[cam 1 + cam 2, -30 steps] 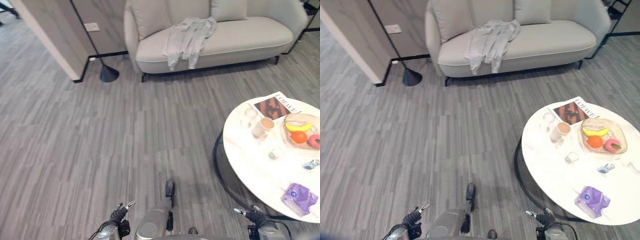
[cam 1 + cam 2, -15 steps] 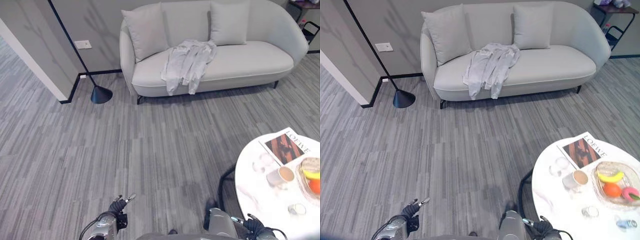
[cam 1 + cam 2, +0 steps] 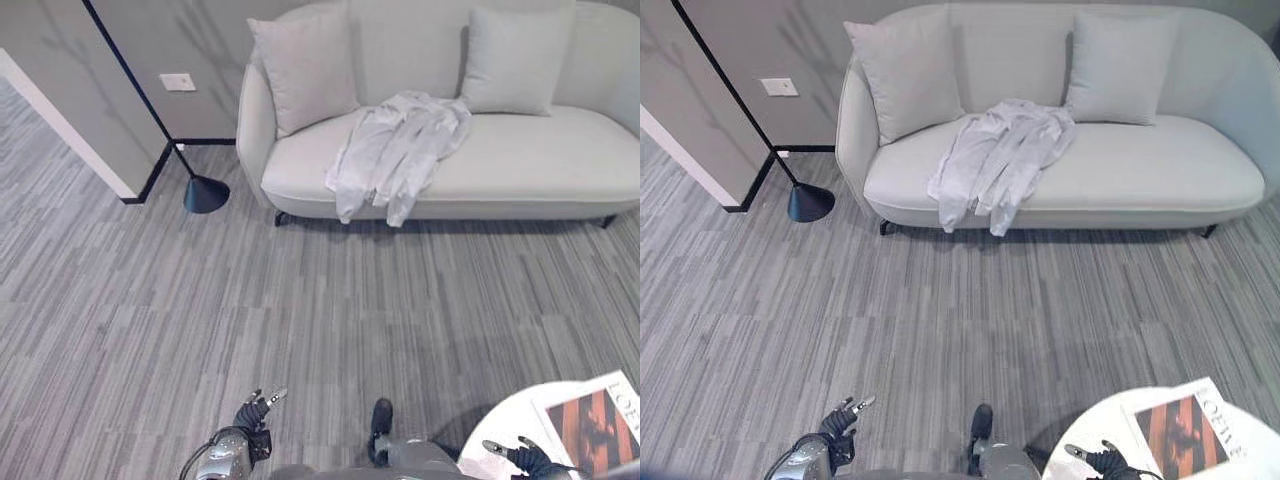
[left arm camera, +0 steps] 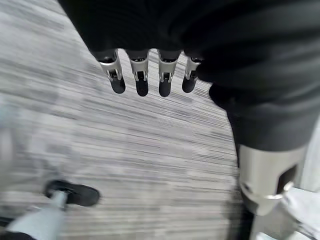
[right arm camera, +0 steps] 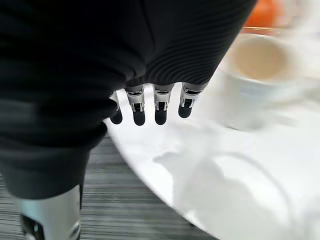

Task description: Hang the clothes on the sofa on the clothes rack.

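A pale grey garment [image 3: 395, 150] lies crumpled on the light grey sofa [image 3: 530, 165], draped over the seat's front edge left of the middle. Both hands hang low, far from the sofa, with a wide stretch of floor between. My left hand [image 3: 252, 414] shows at the bottom edge, and in the left wrist view its fingers [image 4: 141, 82] reach out over the floor, holding nothing. My right hand [image 3: 524, 457] sits at the lower right by the table. In the right wrist view its fingers [image 5: 159, 109] are straight and empty.
A round white table [image 3: 505, 430] with a magazine [image 3: 598, 421] stands at the lower right, and a cup [image 5: 255, 75] stands on it near my right hand. A black floor lamp base [image 3: 206, 193] and a wall corner [image 3: 70, 115] stand left of the sofa.
The camera has moved toward the sofa, which is now larger and more central. The table has slid to the lower right corner. Both hands stay low and empty.
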Robot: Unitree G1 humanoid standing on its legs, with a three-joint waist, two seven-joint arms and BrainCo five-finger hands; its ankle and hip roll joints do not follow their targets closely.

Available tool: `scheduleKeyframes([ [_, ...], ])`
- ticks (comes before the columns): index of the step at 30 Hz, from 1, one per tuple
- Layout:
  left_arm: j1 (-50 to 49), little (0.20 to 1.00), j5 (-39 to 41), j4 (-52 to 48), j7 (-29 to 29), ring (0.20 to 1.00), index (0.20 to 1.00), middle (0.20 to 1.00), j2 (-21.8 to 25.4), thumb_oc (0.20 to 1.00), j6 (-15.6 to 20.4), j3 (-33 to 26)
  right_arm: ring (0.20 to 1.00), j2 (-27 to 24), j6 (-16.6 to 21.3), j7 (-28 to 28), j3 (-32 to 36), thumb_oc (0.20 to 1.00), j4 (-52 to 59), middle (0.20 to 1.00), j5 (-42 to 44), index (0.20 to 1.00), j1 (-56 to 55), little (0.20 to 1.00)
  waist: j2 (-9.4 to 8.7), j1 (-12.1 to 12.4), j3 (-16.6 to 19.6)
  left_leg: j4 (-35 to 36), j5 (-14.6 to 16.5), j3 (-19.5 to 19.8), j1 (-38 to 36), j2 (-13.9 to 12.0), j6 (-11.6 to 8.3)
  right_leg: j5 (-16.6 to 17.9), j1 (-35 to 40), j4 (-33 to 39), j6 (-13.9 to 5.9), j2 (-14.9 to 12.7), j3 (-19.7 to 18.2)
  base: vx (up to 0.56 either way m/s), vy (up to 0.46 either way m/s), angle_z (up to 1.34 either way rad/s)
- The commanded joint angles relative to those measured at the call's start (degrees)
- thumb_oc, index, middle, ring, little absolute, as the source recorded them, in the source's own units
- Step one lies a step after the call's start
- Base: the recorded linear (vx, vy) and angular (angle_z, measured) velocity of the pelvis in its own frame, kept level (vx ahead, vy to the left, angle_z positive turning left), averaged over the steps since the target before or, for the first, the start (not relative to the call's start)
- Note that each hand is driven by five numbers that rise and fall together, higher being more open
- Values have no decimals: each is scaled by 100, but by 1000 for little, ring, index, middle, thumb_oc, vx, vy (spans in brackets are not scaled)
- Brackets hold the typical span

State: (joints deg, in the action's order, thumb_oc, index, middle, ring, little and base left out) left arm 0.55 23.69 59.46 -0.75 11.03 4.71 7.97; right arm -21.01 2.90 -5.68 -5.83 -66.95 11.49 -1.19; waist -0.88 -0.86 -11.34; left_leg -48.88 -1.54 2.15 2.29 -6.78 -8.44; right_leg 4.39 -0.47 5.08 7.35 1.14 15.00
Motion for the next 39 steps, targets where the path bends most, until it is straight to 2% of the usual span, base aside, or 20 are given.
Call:
scheduleKeyframes([
  [1,114,1000,66,-58,-12,1000,1000,1000,300,1000,72,287,1000,-253,5,-124,-31,1000,23,1000,270,1000,-95,1000,-86,-47,-99,1773,-202,-458,42,-64,492,-217,216,-8,-1047,-337,-427,365,-145,-51],
  [2,123,1000,54,-67,-27,1000,1000,1000,276,1000,61,286,1000,-289,27,-137,-25,1000,240,1000,296,1000,-83,1000,-87,65,-166,2174,43,-632,336,7,522,-333,425,-8,-1076,-303,-532,363,-83,-51],
  [6,82,1000,81,-143,-46,1000,1000,1000,255,1000,77,251,1000,-332,73,-178,-35,1000,409,1000,283,1000,-50,1000,-89,245,-218,3469,6,-801,673,275,530,-506,692,-8,-1140,-268,-625,345,-6,-52],
  [7,-46,1000,91,-176,-22,1000,1000,1000,285,1000,99,179,1000,-327,82,-184,-108,1000,394,1000,198,1000,-9,1000,99,480,-201,4936,-677,-640,892,442,411,-742,1027,-8,-1150,-3,-803,422,27,-41],
  [9,-85,1000,112,-131,-1,1000,1000,1000,299,1000,104,143,1000,-302,78,-206,-123,1000,329,1000,151,1000,4,1000,128,560,-225,5388,-855,-785,1189,449,284,-895,1273,-8,-1125,47,-887,595,53,-44],
  [10,-151,1000,92,-89,12,1000,1000,1000,301,1000,94,95,1000,-265,58,-193,-128,1000,323,1000,108,1000,-19,1000,150,579,-194,5388,-920,-1154,1375,371,247,-1021,1463,-8,-1113,77,-987,509,63,-59],
  [12,-255,1000,80,-3,3,1000,1000,1000,302,1000,81,-58,1000,-191,1,-121,-194,1000,320,1000,-55,1000,-40,1000,176,650,-28,5388,-1010,-1309,1197,309,319,-1119,1633,-8,-1122,114,-1170,423,106,-53],
  [15,-290,1000,110,134,-10,1000,1000,1000,314,1000,112,-157,1000,-87,14,-69,-275,1000,181,1000,-120,1000,-34,1000,66,751,169,5388,-1185,-1117,1000,391,381,-1305,1822,-8,-1115,7,-1397,501,165,-57],
  [18,-318,1000,69,189,-14,1000,1000,1000,375,1000,100,-212,1000,-40,-24,-43,-298,1000,136,1000,-230,1000,25,1000,-89,832,300,5388,-1081,-1043,822,518,501,-1283,1946,-8,-1245,-219,-1444,410,139,-56],
  [21,-362,1000,70,194,4,1000,1000,1000,445,1000,108,-269,1000,-39,-6,9,-300,1000,114,1000,-368,1000,14,1000,-293,895,428,5387,-803,-1054,563,743,722,-972,1899,-359,-1485,-568,-1467,303,145,-58],
  [22,-337,1000,49,149,28,1000,1000,1000,496,1000,78,-252,1000,-77,-16,0,-242,1000,98,1000,-365,1000,58,1000,-357,896,424,5387,-610,-1061,392,900,844,-555,1499,-1261,-1752,-754,-1445,330,233,-12],
  [24,-277,1000,81,74,4,1000,1000,1000,535,1000,82,-238,1000,-139,-6,-17,-182,1000,141,1000,-332,1000,102,1000,-323,804,313,5387,-434,-986,167,1006,954,177,932,-2403,-1959,-856,-1460,199,189,8],
  [25,-276,1000,81,74,4,1000,1000,1000,533,1000,82,-238,1000,-142,-6,-17,-181,1000,141,1000,-332,1000,103,1000,-310,813,326,5387,-440,-992,182,988,950,193,914,-2394,-1955,-840,-1468,82,128,72],
  [26,-246,1000,100,25,-22,1000,1000,1000,564,1000,85,-228,1000,-165,-4,-24,-151,1000,170,1000,-301,1000,123,1000,-256,736,234,5387,-370,-926,71,998,1019,578,639,-3003,-1948,-834,-1475,140,176,76],
  [27,-191,1000,109,-21,-50,1000,1000,1000,612,1000,77,-202,1000,-193,-8,-63,-110,1000,234,1000,-305,1000,134,1000,-29,610,95,5388,-208,-833,-168,858,1083,520,24,-3799,-1779,-946,-1221,229,200,66],
  [28,-159,1000,104,-33,-54,1000,1000,1000,629,1000,81,-197,1000,-180,4,-81,-103,1000,227,1000,-292,1000,103,1000,36,572,57,5388,-105,-810,-277,801,1074,327,-179,-3726,-1692,-1148,-952,371,110,13],
  [29,-100,1000,116,-98,-82,1000,1000,1000,641,1000,103,-185,1000,-209,2,-74,-95,1000,252,1000,-287,1000,77,1000,67,511,24,5388,29,-716,-415,787,1016,-88,-228,-2797,-1552,-1329,-545,333,-32,35],
  [31,-17,1000,100,-55,-104,1000,1000,1000,650,1000,145,-108,1000,-207,4,-84,-117,1000,251,1000,-266,1000,81,1000,34,339,-100,5388,186,-535,-627,818,963,-318,-420,-1892,-1517,-1004,-657,317,-121,62],
  [35,88,1000,-38,55,-78,1000,1000,1000,625,1000,185,0,1000,-176,-26,-100,-107,1000,-24,1000,-239,1000,-97,1000,-170,194,-114,5388,387,-268,-807,898,862,-4,-206,-274,-1633,-695,-1087,213,-134,65],
  [39,24,1000,-39,84,-54,1000,1000,1000,490,1000,187,31,1000,-220,-7,-68,-29,1000,-183,1000,-172,1000,-222,1000,-156,199,48,5388,377,-148,-784,768,751,-9,67,-8,-1551,-545,-961,166,-185,77],
])
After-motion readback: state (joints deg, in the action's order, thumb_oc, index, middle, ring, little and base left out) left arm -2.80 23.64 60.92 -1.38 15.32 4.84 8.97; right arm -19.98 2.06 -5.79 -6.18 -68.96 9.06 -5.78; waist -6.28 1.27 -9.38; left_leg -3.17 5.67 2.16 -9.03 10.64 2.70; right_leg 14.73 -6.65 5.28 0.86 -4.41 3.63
